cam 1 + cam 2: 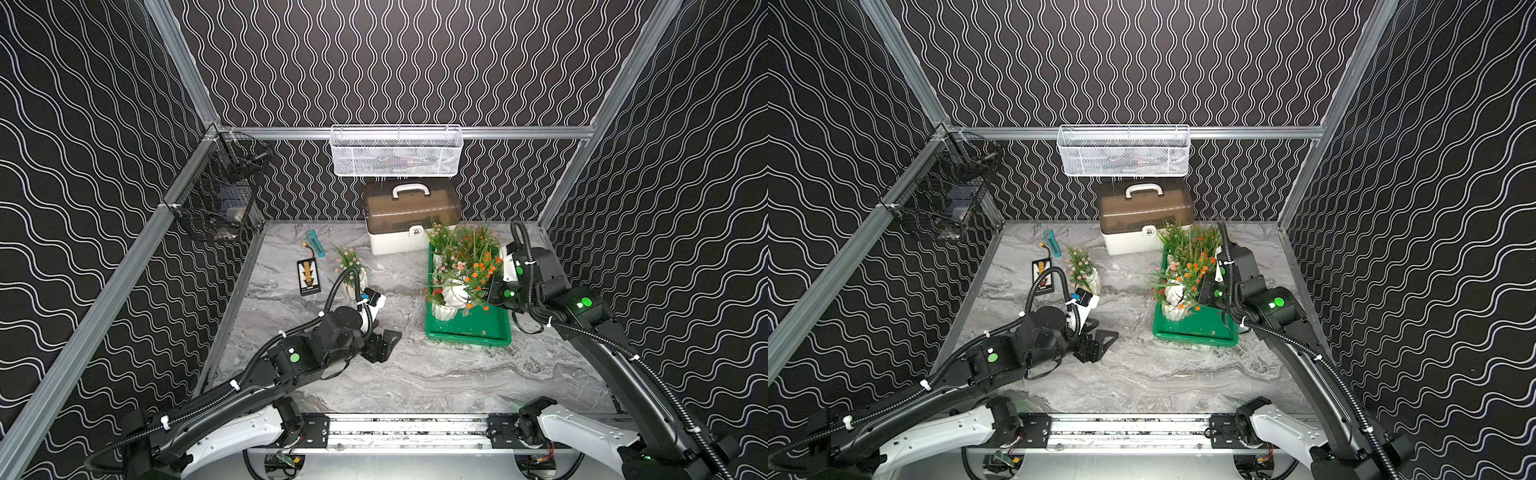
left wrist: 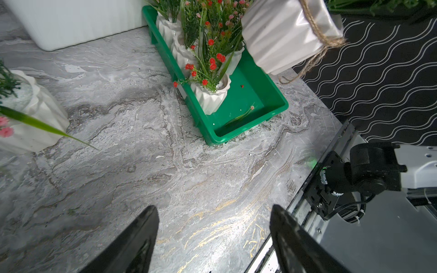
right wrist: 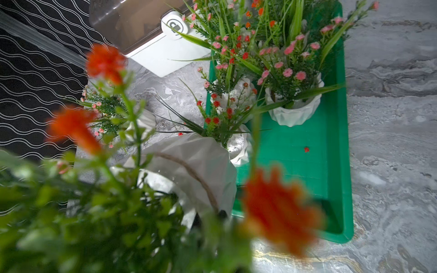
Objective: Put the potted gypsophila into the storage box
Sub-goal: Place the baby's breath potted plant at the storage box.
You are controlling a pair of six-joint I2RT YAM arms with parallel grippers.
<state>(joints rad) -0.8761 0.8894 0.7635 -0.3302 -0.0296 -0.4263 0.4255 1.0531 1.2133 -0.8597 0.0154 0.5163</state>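
The storage box (image 1: pixel 469 338) (image 1: pixel 1196 338) is a shallow green tray at the right of the marble table, with several potted gypsophila (image 1: pixel 442 311) (image 2: pixel 210 97) (image 3: pixel 293 115) standing in its far half. My right gripper (image 1: pixel 473 297) (image 1: pixel 1194 296) is shut on a tilted orange-flowered pot (image 1: pixel 455 293) (image 2: pixel 290 33) (image 3: pixel 194 160), held above the tray's left side; foliage hides the fingers. One pink-flowered pot (image 1: pixel 357 282) (image 1: pixel 1092 282) (image 2: pixel 30 118) stands alone on the table at the left. My left gripper (image 1: pixel 386 345) (image 2: pixel 212 210) hangs open and empty over bare table, nearer the front than that pot.
A white case with a brown lid (image 1: pixel 411 216) stands behind the tray. A white mesh basket (image 1: pixel 397 151) hangs on the back wall and a black wire basket (image 1: pixel 220 195) on the left wall. A black card (image 1: pixel 308 277) and a teal tool (image 1: pixel 316 242) lie far left.
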